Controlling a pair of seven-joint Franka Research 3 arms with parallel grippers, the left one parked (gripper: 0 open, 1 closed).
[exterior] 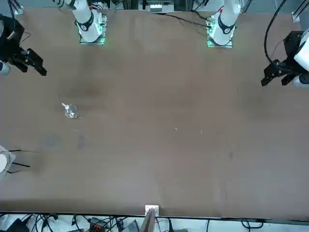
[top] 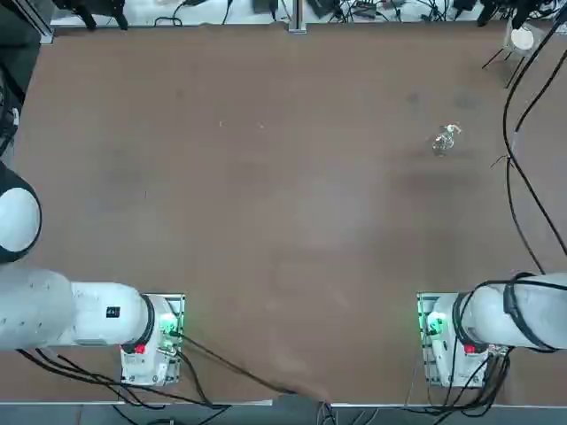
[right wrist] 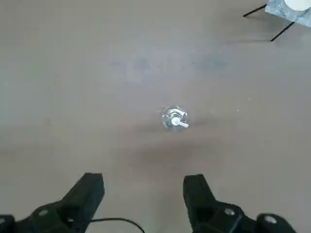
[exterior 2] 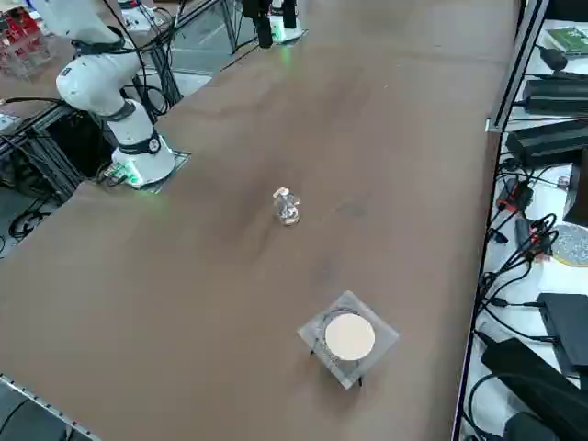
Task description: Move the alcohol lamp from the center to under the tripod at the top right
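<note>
The alcohol lamp (top: 446, 140) (exterior: 70, 110) (exterior 2: 287, 208) (right wrist: 174, 118), a tiny clear glass body with a white wick at its neck, stands alone on the brown table. The tripod (top: 521, 40) (exterior: 2, 162) (exterior 2: 348, 336) (right wrist: 286, 7), thin dark legs under a square mesh with a round white disc, stands near the table's far right corner, well apart from the lamp. My right gripper (exterior: 34, 65) (right wrist: 143, 187) hangs open above the table, some way short of the lamp on the robot's side, with nothing between its black fingers (right wrist: 92, 187).
Black cables (top: 518, 150) trail along the table's right side past the tripod. Power supplies and cabling (exterior 2: 542, 138) crowd the bench beyond the table's far edge. The right arm's base (top: 447, 341) sits at the near edge.
</note>
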